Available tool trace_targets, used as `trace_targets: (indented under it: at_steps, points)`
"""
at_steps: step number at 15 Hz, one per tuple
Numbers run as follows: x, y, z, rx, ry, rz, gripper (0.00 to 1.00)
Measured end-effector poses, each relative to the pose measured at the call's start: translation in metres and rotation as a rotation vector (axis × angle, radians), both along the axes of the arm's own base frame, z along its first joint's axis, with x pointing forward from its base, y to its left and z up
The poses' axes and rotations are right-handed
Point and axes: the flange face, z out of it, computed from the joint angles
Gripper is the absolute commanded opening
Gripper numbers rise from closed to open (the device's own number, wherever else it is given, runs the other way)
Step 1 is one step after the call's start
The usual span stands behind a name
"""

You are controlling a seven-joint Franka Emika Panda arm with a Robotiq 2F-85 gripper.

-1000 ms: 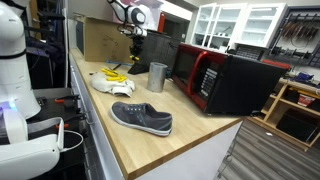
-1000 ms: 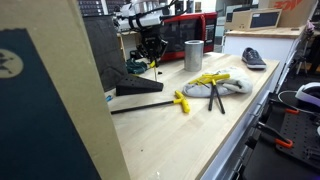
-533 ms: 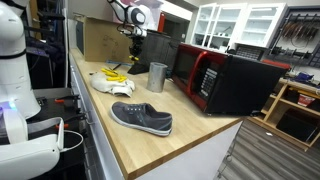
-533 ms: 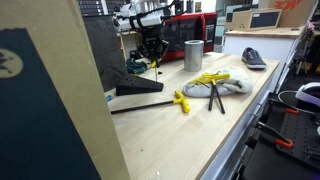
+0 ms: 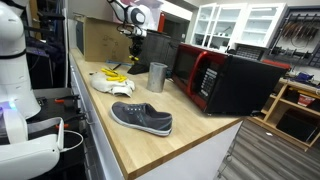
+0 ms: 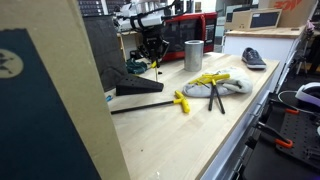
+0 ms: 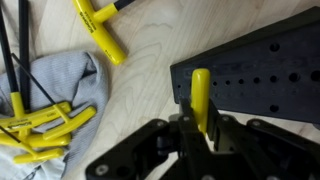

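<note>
Exterior views face bench point(image 5: 195, 115) from seemingly opposite ends; wrist view close, straight down.

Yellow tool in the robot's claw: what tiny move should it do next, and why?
Probably ease straight down a little. The gripper is shut on the yellow tool, which hangs at the edge of the black holder with its rows of holes, so lowering may seat the shaft in one. The tool's tip is hidden.

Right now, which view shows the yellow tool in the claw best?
Wrist view: yellow-handled tool fills the centre, gripped over the black holed block. In both exterior views it's a tiny speck under the claw.
</note>
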Motion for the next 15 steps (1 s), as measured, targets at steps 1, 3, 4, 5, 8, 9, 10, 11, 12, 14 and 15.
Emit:
trace_targets:
  at_steps: [1,3,4,5,8,9,10,11,12,14,15]
  points:
    - [0.000,0.000,0.000,-0.002,-0.004,0.001,0.04]
    - [-0.001,-0.001,-0.003,-0.005,-0.014,0.005,0.04]
    - [-0.001,-0.001,-0.005,-0.007,-0.017,0.006,0.04]
    - [-0.002,-0.001,-0.007,-0.007,-0.019,0.007,0.04]
    - [-0.003,-0.001,-0.011,-0.006,-0.023,0.007,0.04]
    - [-0.003,-0.001,-0.012,-0.006,-0.024,0.007,0.04]
    - [-0.003,-0.001,-0.012,-0.006,-0.024,0.007,0.19]
    - [-0.003,-0.001,-0.012,-0.006,-0.024,0.008,0.44]
    - [-0.003,-0.001,-0.012,-0.005,-0.023,0.007,0.44]
    - [-0.004,-0.001,-0.012,-0.005,-0.023,0.007,0.54]
    - [-0.004,-0.001,-0.012,-0.004,-0.023,0.007,0.60]
